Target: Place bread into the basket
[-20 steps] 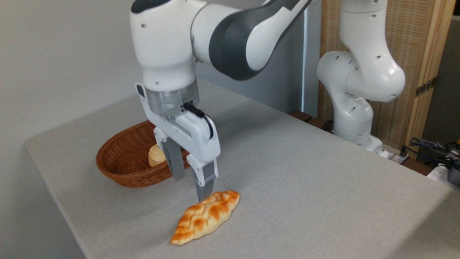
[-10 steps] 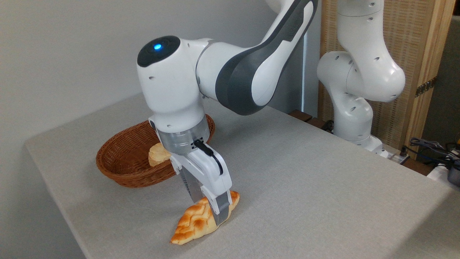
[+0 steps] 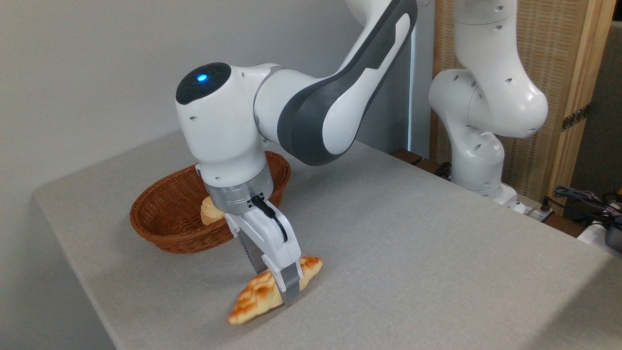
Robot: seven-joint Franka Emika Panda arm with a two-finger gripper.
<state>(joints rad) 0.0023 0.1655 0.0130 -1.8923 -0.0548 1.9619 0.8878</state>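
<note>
The braided golden bread (image 3: 255, 297) lies on the grey table (image 3: 413, 253) near its front edge, tipped up on its side. My gripper (image 3: 277, 282) points down over the loaf's middle with one finger on each side. The fingers (image 3: 290, 290) are wide apart, so it is not shut on the bread. The loaf's ends stick out on both sides, and its middle is hidden behind the front finger. The reddish-brown wicker basket (image 3: 165, 214) stands behind and to the left of the gripper, partly covered by my wrist.
A small pale roll (image 3: 210, 214) lies inside the basket. The arm's white base (image 3: 478, 160) stands at the table's far right edge, with cables (image 3: 588, 201) beyond it. The table's left edge runs close to the basket and loaf.
My gripper came down from above the loaf and straddled its middle. The loaf has tipped onto its side and shifted slightly left.
</note>
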